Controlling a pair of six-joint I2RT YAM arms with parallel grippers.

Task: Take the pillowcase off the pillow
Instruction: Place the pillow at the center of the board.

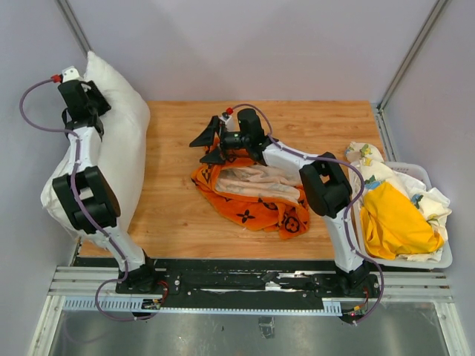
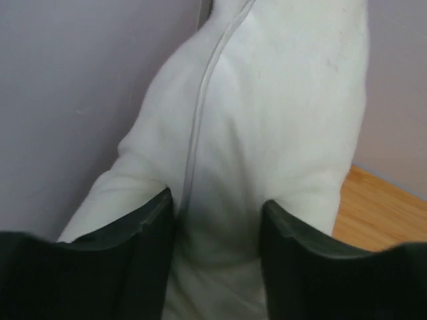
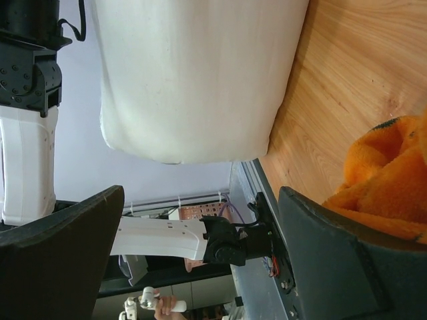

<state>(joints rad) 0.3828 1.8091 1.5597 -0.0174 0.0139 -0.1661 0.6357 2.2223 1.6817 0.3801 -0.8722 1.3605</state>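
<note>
Top external view: the white pillow (image 1: 122, 141) is seen standing on its long edge along the left side of the wooden surface (image 1: 171, 215), leaned against the left wall and fully bare. The left tool (image 1: 78, 93) is set at the pillow's far upper corner. In the left wrist view the pillow (image 2: 267, 133) is between the two dark fingers (image 2: 143, 260) of the left tool (image 2: 217, 207), which are opening to let it go. The orange pillowcase (image 1: 252, 193) lies crumpled near the middle of the surface, well apart from the pillow, with its pale inner side turned up. The right tool (image 1: 211, 144) is held over the case's far left end, fingers spread wide and nothing between them. In the right wrist view the right tool (image 3: 200, 193) is released, the pillowcase (image 3: 387, 167) bunched beside one finger and the pillow (image 3: 193, 73) beyond. A basket (image 1: 415, 259) of yellow and white cloth is placed at the right edge.
</note>
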